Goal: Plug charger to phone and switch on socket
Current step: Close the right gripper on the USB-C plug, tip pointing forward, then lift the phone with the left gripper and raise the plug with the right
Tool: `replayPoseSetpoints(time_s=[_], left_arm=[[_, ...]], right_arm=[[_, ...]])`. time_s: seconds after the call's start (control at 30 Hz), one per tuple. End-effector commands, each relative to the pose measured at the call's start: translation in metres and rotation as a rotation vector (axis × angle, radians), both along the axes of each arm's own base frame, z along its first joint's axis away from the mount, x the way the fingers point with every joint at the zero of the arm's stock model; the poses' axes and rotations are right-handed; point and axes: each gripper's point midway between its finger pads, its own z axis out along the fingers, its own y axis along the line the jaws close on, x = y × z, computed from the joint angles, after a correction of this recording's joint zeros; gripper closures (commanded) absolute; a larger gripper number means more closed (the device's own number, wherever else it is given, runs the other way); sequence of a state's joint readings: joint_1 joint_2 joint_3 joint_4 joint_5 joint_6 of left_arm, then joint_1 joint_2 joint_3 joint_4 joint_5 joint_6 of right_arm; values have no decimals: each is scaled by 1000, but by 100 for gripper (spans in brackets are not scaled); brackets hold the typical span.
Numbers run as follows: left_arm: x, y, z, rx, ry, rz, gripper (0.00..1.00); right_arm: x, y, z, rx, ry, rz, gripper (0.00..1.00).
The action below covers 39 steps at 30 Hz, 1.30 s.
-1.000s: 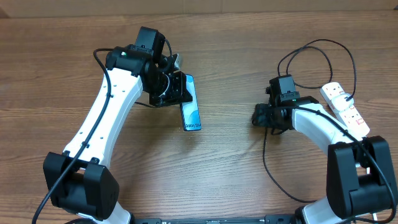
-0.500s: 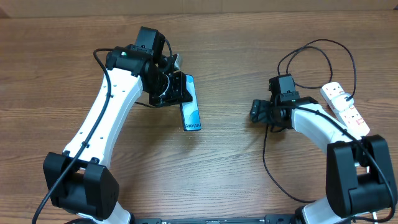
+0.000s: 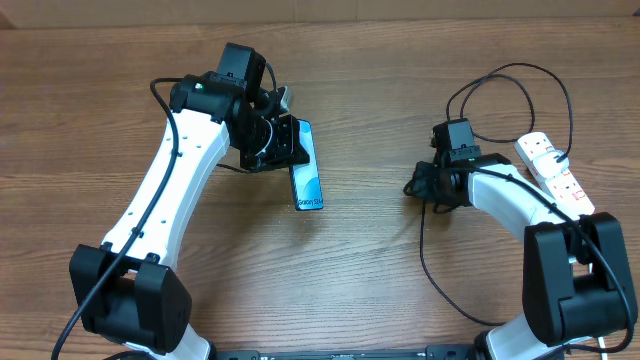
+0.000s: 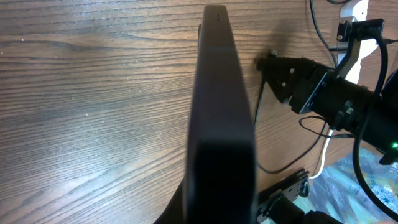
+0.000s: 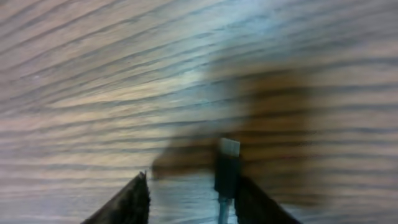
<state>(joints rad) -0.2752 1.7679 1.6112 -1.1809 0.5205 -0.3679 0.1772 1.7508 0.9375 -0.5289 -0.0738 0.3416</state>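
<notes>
Centre of the frame is open for me: bare brown wooden tabletop (image 3: 370,240) — only the thin black charger cable (image 3: 421,250) snakes down the lower right.

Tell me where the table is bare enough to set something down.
Bare wood: the wide strip between the phone and the right gripper; the far left, beyond the left arm; the near middle, between the arms. Crowded: the right side, where the charger loops by the socket and right arm.

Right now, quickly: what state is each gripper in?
Left gripper: closed, holding the phone.
Right gripper: open, with the charger plug between its fingers, not clamped.
</notes>
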Motion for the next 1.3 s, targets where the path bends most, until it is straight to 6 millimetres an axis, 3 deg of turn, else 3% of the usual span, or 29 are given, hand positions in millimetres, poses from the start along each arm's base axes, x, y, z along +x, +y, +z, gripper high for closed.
replayPoseSetpoints(time_s=[0.0, 0.17, 0.23, 0.5, 0.67, 0.83, 1.0, 1.03, 1.13, 1.27], left_arm=[[-1, -7, 8, -36, -3, -2, 96], [-1, -7, 8, -36, -3, -2, 96], [-1, -7, 8, -36, -3, -2, 96], [-3, -7, 8, -33, 7, -2, 96], [-2, -10, 10, -54, 3, -7, 96], [4, -26, 30, -212, -78, -109, 96], [26, -39, 73, -472, -224, -173, 96], [35, -40, 90, -551, -292, -198, 96], [44, -40, 115, -658, -399, -255, 96], [44, -44, 142, -765, -516, -353, 95]], right_arm=[[-27, -1, -28, 0, 119, 3, 53], [-23, -1, -28, -1, 102, 3, 89], [-18, 0, -27, 2, 83, 3, 96], [4, 11, -13, 51, 5, 33, 96], [5, 58, 38, 319, -51, 228, 96], [-35, 88, 103, 561, -86, 435, 96], [-91, 106, 169, 750, -158, 656, 96], [-109, 109, 189, 795, -202, 725, 96], [-133, 112, 213, 849, -280, 814, 96], [-153, 115, 220, 928, -337, 873, 96]])
